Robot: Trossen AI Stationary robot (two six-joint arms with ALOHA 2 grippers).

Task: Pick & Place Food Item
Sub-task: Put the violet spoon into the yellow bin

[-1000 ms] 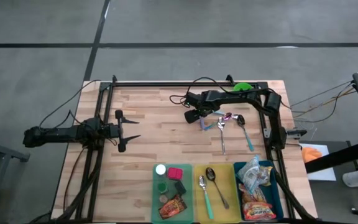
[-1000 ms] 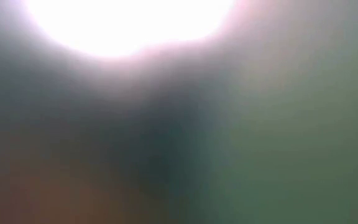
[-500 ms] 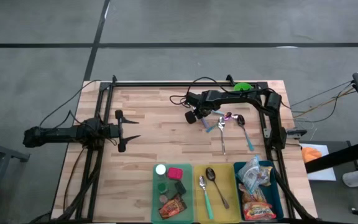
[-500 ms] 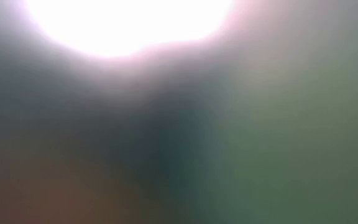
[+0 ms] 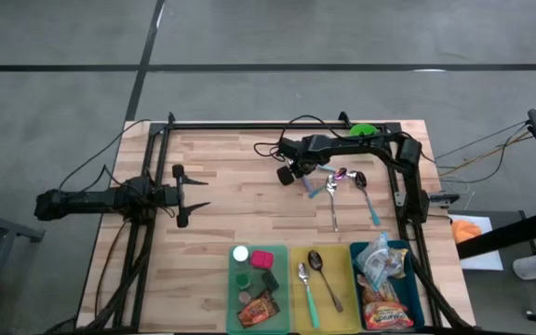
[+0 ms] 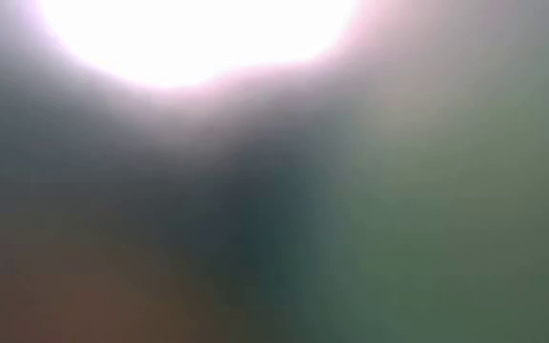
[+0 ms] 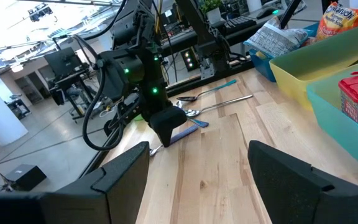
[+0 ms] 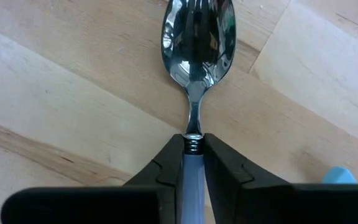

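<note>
Since a second ago my right gripper (image 8: 192,163) has closed its jaws on the pale blue handle of a spoon (image 8: 198,37), whose steel bowl lies flat on the tabletop (image 8: 61,106) just ahead of the fingertips. Everything else sits as it did.

Near me, three bins line the front edge: a green bin (image 5: 257,288) of small packaged items, a yellow bin (image 5: 321,284) with two spoons, and a blue bin (image 5: 382,287) of snack bags. Farther back, the held spoon lies touching a loose cluster of spoons (image 5: 347,186). My left gripper (image 5: 190,194) waits at the left side, jaws apart and empty.

My worry is the narrow pinch right at the neck: the bowl's weight could make the spoon swing or slip on lifting, and a neighbouring handle may drag along. The low view shows nothing usable.
</note>
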